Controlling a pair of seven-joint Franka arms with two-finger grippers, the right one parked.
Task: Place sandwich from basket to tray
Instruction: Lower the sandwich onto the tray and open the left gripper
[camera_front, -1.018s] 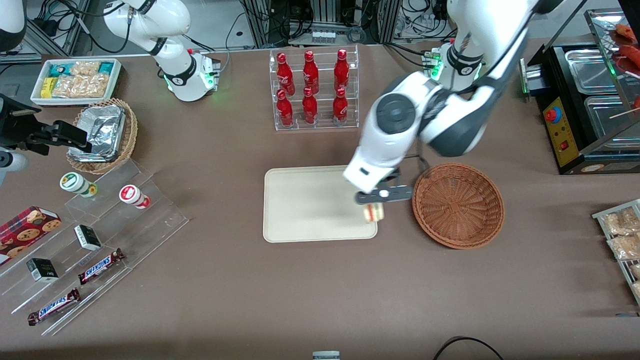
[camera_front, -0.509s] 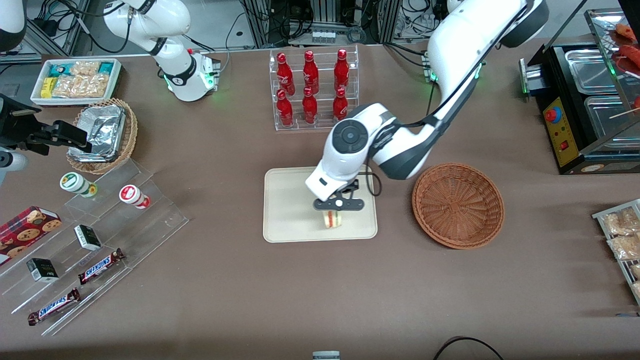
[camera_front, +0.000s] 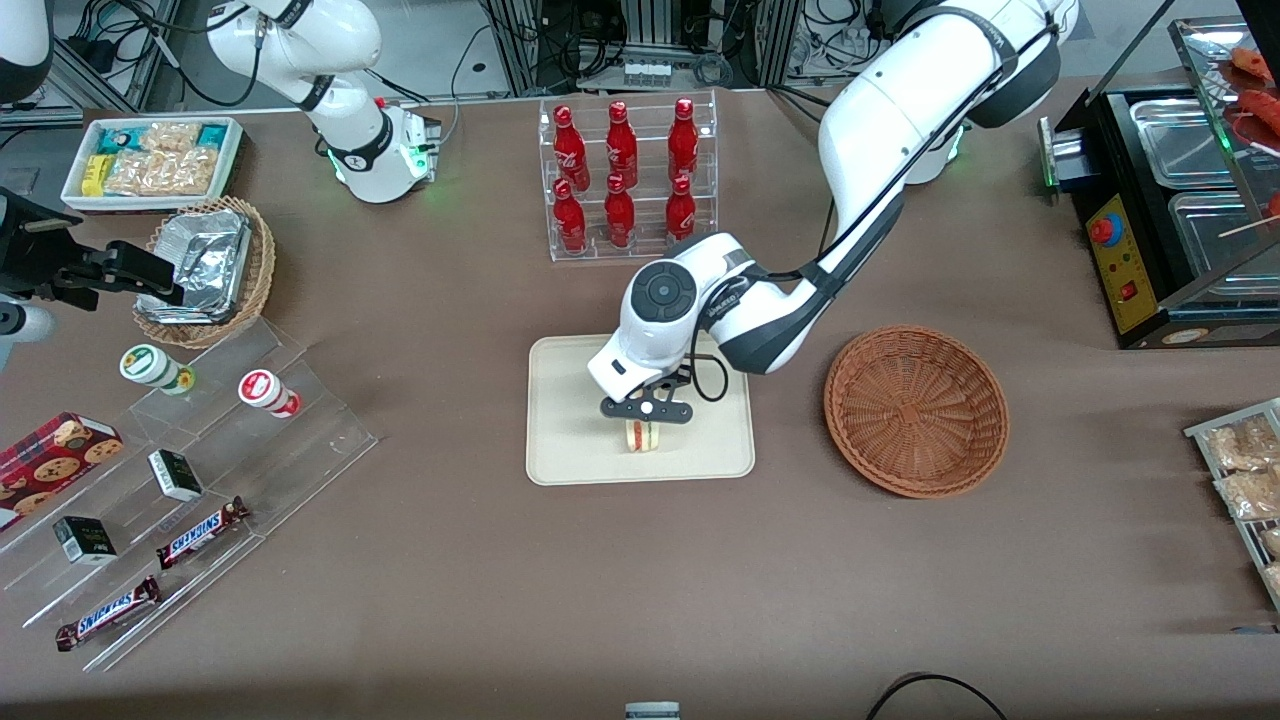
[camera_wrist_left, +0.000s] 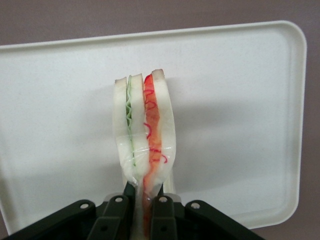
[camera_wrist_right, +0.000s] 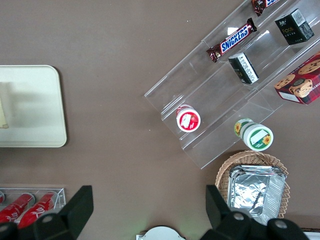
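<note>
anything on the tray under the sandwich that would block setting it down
Nothing visible does. The gripper holds the sandwich pinched over the tray, and the tray surface around it is bare.

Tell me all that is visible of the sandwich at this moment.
The sandwich is a small wedge of white bread slices with a green filling layer and a red one, seemingly wrapped in clear film. It stands on edge, pinched at one end by the left arm's shut hand, over the cream tray. Whether it touches the tray is unclear.
</note>
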